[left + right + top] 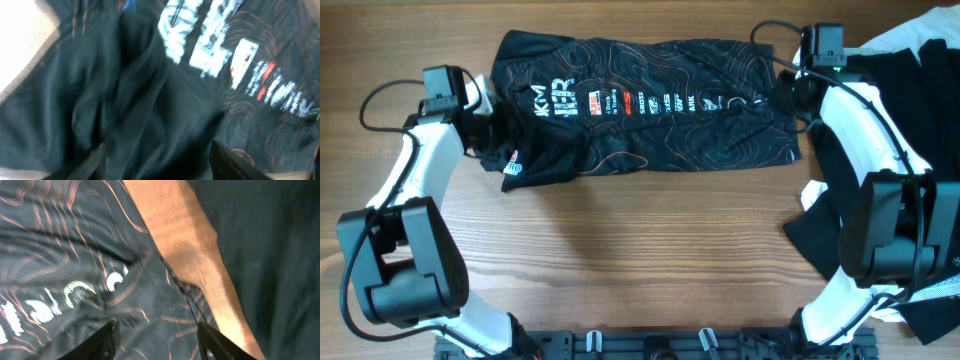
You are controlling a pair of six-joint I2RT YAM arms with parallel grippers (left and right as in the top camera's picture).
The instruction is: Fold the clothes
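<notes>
Black jersey [650,105] with thin orange wavy lines and a row of small logos is lying folded into a long band across the far middle of the wooden table [640,250]. Left gripper [492,135] is sitting at the jersey's left end, over bunched cloth by the big white lettering. The left wrist view is blurring badly, but both fingertips [95,160] are showing well apart at the bottom edge with dark fabric spreading under and between them, so the jaws are standing spread and not pinching anything. Right gripper [788,88] is hovering at the jersey's right end near the hem. Its wrist view is showing the two fingers [107,340] wide apart above the jersey's edge, jaws parted and holding nothing, with a strip of bare wood running just beside the hem. The other black clothes [920,120] are lying heaped at the table's right side, with a white garment [900,40] peeking out at the far right corner.
</notes>
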